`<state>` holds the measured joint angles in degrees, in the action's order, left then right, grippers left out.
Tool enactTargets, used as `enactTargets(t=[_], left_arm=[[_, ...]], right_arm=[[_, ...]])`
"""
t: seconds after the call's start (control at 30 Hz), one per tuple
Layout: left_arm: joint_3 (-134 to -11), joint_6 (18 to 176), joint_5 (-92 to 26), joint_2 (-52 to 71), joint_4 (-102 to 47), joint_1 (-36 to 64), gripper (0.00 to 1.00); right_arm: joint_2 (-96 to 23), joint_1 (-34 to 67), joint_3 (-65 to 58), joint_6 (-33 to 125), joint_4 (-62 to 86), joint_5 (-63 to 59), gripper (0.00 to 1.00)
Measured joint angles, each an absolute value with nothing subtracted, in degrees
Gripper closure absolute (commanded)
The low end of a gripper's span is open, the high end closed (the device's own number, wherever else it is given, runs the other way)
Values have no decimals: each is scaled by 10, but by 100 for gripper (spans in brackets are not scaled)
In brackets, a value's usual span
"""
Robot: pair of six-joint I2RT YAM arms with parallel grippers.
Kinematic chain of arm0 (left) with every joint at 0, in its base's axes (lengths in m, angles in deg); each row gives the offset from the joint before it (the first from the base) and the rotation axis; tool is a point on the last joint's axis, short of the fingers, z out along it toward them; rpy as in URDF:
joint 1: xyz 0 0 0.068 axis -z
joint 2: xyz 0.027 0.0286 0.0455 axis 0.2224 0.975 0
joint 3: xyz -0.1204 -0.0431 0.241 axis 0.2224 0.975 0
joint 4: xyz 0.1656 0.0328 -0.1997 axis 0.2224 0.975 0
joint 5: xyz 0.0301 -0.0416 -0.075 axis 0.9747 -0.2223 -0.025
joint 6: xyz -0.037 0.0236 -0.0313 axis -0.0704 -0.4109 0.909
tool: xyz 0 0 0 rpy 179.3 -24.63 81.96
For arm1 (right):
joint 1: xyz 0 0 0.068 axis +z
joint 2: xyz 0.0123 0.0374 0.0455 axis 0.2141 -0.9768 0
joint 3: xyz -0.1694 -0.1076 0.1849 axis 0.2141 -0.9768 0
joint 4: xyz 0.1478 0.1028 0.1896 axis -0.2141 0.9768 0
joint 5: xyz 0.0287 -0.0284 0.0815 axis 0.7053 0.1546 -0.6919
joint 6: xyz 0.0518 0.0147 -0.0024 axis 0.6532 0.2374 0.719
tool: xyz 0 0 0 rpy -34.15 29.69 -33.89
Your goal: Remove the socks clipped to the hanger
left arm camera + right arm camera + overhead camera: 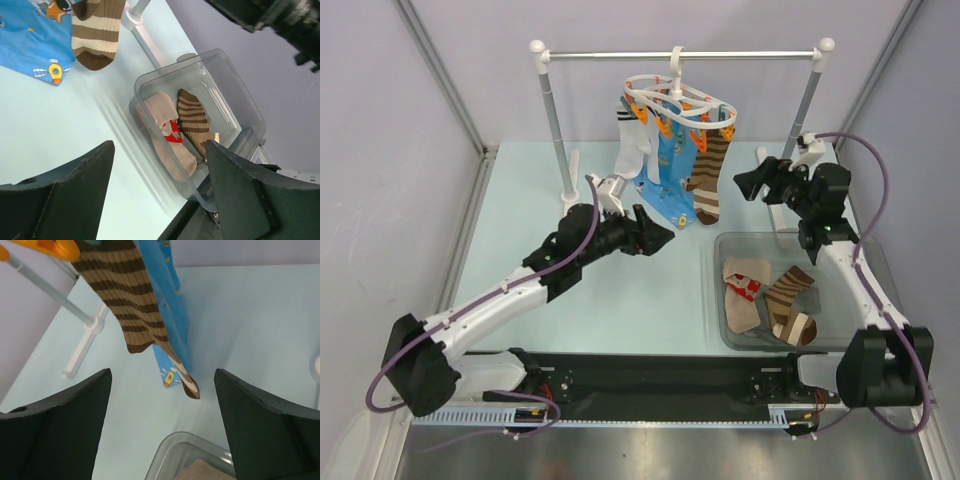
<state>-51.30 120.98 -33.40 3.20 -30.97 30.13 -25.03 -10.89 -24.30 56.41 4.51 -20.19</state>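
Observation:
The white ring hanger (pixel 680 97) with orange clips hangs from the rail. Clipped to it are a white sock with black stripes (pixel 631 140) and a brown-and-cream striped sock (pixel 709 175), with a blue cartoon cloth (pixel 670 185) between them. My left gripper (pixel 665 232) (pixel 159 144) is open and empty, well above the table just below the blue cloth. My right gripper (pixel 744 186) (pixel 161 372) is open and empty, right of the striped sock (pixel 125 305) and pointing at it. A beige sock with red marks (pixel 742 290) (pixel 160 115) and brown striped socks (pixel 790 290) (pixel 192 117) lie in the bin.
A clear plastic bin (pixel 880 270) (pixel 240 100) (pixel 170 450) sits at the right, under my right arm. The silver rail (pixel 610 55) stands on two white-capped posts (pixel 552 120) at the back. Walls close in both sides.

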Motion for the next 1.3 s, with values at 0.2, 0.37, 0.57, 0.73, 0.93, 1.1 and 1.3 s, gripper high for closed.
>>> enactTargets(t=[0.2, 0.37, 0.57, 0.73, 0.93, 1.1, 1.3], left_arm=[[-498, 1201, -332, -2, -294, 293, 20], [-483, 1194, -331, -11, -294, 290, 19], [-469, 1195, -334, -11, -291, 288, 19], [-468, 1197, -339, -11, -303, 288, 20], [-458, 1206, -343, -11, -321, 288, 20], [-458, 1206, -342, -11, -325, 288, 20], [-458, 1200, -338, -9, -325, 288, 19]], right_arm=[[-362, -90, -241, 514, -55, -292, 15], [-430, -71, -213, 487, -97, -306, 13], [-475, -68, -203, 481, -153, -317, 14], [-525, -58, -182, 497, -189, -330, 27], [-537, -41, -180, 521, -204, -334, 88], [-499, -23, -180, 537, -153, -302, 100], [-400, 39, -181, 567, -74, -233, 100]])
